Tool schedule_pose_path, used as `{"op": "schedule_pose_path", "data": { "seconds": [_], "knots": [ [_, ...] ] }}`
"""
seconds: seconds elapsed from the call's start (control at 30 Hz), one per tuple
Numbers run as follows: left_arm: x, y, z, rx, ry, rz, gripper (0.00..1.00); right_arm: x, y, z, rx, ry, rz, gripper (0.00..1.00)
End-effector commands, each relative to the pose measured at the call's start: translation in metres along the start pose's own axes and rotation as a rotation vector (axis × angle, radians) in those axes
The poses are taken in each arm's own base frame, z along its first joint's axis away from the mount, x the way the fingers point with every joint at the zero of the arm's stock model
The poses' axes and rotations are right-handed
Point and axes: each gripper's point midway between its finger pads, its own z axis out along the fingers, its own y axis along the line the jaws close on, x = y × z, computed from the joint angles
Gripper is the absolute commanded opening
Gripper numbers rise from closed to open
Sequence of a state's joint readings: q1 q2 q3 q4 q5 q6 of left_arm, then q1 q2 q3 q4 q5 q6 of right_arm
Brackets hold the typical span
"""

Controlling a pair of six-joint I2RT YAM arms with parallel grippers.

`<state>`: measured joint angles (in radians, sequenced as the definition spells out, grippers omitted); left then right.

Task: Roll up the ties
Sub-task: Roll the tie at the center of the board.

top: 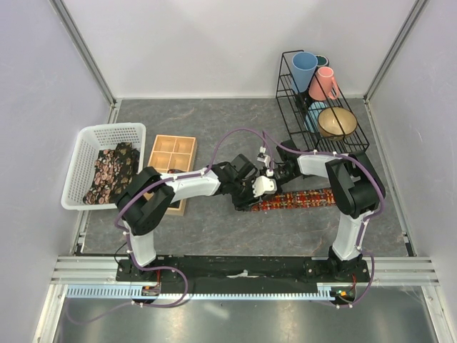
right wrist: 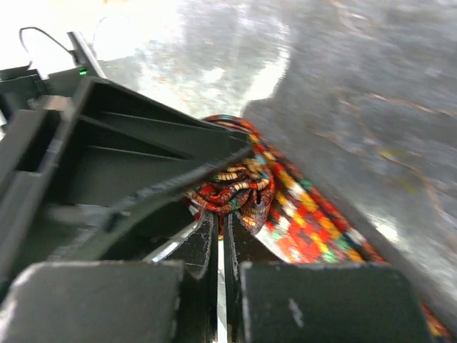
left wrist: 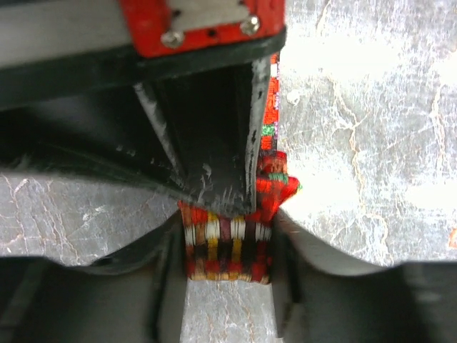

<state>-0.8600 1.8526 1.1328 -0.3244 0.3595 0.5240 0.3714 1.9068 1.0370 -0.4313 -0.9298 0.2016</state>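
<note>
Right of the wooden tray (top: 171,137), a red-and-orange patterned tie (top: 303,198) lies along the tabletop (top: 214,121). Its tray-side end is coiled. The left tool (left wrist: 228,250) is open around the coil, and the right tool (right wrist: 220,239) is pressed together on its folds.

One tie (top: 303,198) is red with yellow, green and black checks; the other ties (top: 111,173) are dark with pinkish flowers.

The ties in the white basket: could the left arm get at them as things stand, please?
Probably not yet. The white basket sits open beside that arm, nothing covering the ties in it, but the left gripper is open around the rolled tie and must move clear first.
</note>
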Motion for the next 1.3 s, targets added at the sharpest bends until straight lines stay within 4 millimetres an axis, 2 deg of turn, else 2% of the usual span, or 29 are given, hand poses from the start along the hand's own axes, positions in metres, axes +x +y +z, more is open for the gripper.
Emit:
{"op": "schedule_pose_path", "data": {
  "seconds": [0.0, 0.07, 0.1, 0.17, 0.23, 0.27, 0.4, 0.6, 0.73, 0.77, 0.8, 0.93, 0.97, 1.0, 1.07, 1.13, 1.17, 1.27],
  "knots": [
    [0.003, -0.004, -0.002, 0.003, -0.028, -0.032, 0.59, 0.011, -0.052, -0.002, 0.214, 0.008, 0.008, 0.0],
    [0.001, -0.005, -0.005, 0.004, -0.072, -0.038, 0.62, 0.012, -0.06, -0.006, 0.262, 0.006, 0.011, 0.0],
    [-0.017, -0.002, -0.011, -0.007, -0.153, -0.01, 0.68, 0.013, -0.063, -0.007, 0.276, 0.005, 0.013, 0.0],
    [-0.018, -0.003, -0.014, -0.013, -0.201, -0.013, 0.72, 0.014, -0.072, -0.012, 0.323, -0.001, 0.024, 0.0],
    [-0.034, -0.002, -0.023, -0.028, -0.288, 0.024, 0.81, 0.016, -0.078, -0.014, 0.35, 0.002, 0.028, 0.0],
    [-0.034, -0.003, -0.023, -0.033, -0.311, 0.032, 0.82, 0.016, -0.08, -0.015, 0.362, 0.002, 0.028, 0.0],
    [-0.045, 0.001, -0.021, -0.05, -0.387, 0.053, 0.84, 0.015, -0.088, -0.019, 0.412, 0.003, 0.021, 0.0],
    [-0.052, 0.011, -0.004, -0.062, -0.433, 0.07, 0.83, 0.015, -0.099, -0.023, 0.471, 0.004, 0.019, 0.0],
    [-0.052, 0.016, 0.011, -0.044, -0.413, 0.079, 0.71, 0.014, -0.099, -0.021, 0.459, 0.007, 0.011, 0.0],
    [-0.047, 0.015, 0.017, -0.029, -0.39, 0.076, 0.66, 0.013, -0.097, -0.02, 0.446, 0.006, 0.01, 0.0],
    [-0.037, 0.013, 0.02, -0.013, -0.343, 0.062, 0.65, 0.012, -0.096, -0.019, 0.444, 0.005, 0.005, 0.0],
    [-0.018, 0.011, 0.024, -0.007, -0.259, 0.034, 0.6, 0.013, -0.093, -0.018, 0.424, 0.005, 0.004, 0.0],
    [-0.015, 0.009, 0.024, -0.003, -0.245, 0.029, 0.48, 0.012, -0.092, -0.018, 0.416, 0.005, 0.005, 0.0],
    [-0.006, 0.007, 0.024, 0.0, -0.203, 0.005, 0.42, 0.013, -0.088, -0.016, 0.392, 0.007, 0.006, 0.0],
    [-0.002, 0.011, 0.022, -0.021, -0.179, -0.01, 0.3, 0.011, -0.083, -0.015, 0.37, 0.004, 0.005, 0.0],
    [0.004, 0.006, 0.017, -0.014, -0.151, -0.016, 0.24, 0.007, -0.07, -0.012, 0.301, -0.009, -0.01, 0.0],
    [0.007, 0.004, 0.016, -0.013, -0.141, -0.019, 0.17, 0.006, -0.065, -0.011, 0.275, -0.017, -0.007, 0.0],
    [0.014, 0.002, 0.008, -0.019, -0.107, -0.018, 0.07, -0.004, -0.048, -0.01, 0.211, -0.053, -0.017, 0.08]
  ]
}}
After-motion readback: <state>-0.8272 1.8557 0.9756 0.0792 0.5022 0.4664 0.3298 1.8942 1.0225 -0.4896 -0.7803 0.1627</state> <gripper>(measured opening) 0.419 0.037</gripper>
